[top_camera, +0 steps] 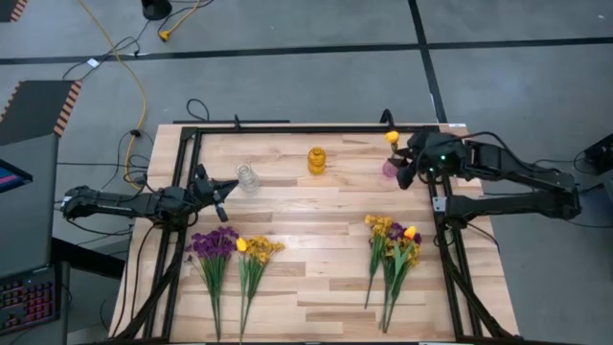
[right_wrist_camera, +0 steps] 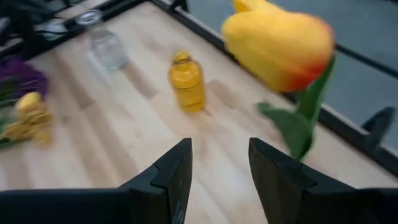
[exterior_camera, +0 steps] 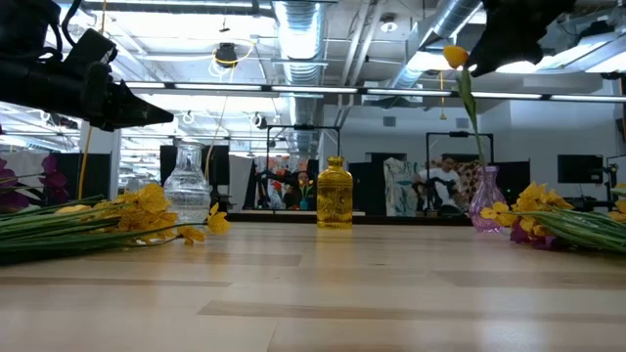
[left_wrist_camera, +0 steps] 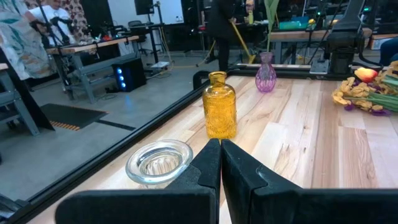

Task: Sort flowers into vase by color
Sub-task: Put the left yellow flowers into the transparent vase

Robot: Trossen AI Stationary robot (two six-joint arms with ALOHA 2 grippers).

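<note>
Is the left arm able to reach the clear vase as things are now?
Probably yes. The left claw, shut, hovers just beside the clear vase, with bare table between them and nothing in the way. It must open first to grip it.

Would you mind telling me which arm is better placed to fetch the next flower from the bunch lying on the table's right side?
The right. Its gripper is open above the purple vase, just beyond that bunch. The left gripper is shut by the clear vase, far across the table.
</note>
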